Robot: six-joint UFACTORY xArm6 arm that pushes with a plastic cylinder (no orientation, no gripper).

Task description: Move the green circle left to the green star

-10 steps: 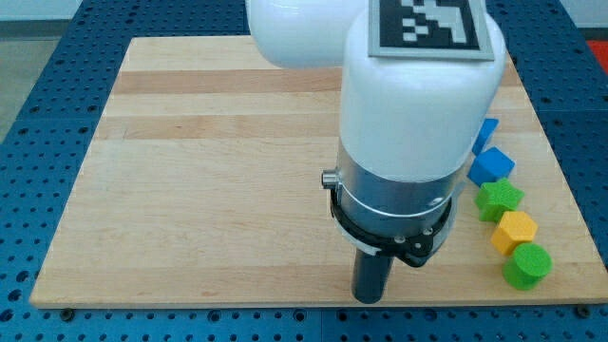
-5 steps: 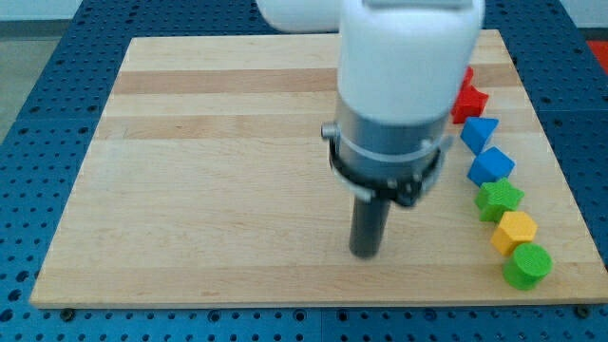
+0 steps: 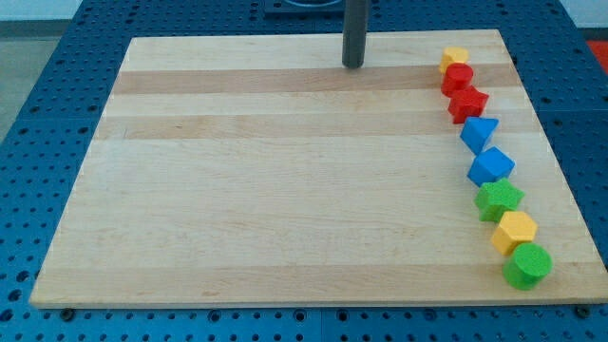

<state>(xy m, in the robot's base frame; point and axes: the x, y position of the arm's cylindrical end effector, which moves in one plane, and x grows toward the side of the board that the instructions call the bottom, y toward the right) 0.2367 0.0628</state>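
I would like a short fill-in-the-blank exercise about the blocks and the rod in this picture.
1. The green circle is the block nearest the view's ____.
2. Between the green circle and the green star sits a ____ block.
3. My tip stands near the view's ____ edge of the board.

Answers: bottom; yellow; top

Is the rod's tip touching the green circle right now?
Apart. The camera view shows my tip near the board's top edge, with bare wood between it and the green circle at the bottom right.

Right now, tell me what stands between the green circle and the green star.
The yellow block sits directly between the green circle and the green star, in the column along the wooden board's right edge. My tip is far off, near the view's top.
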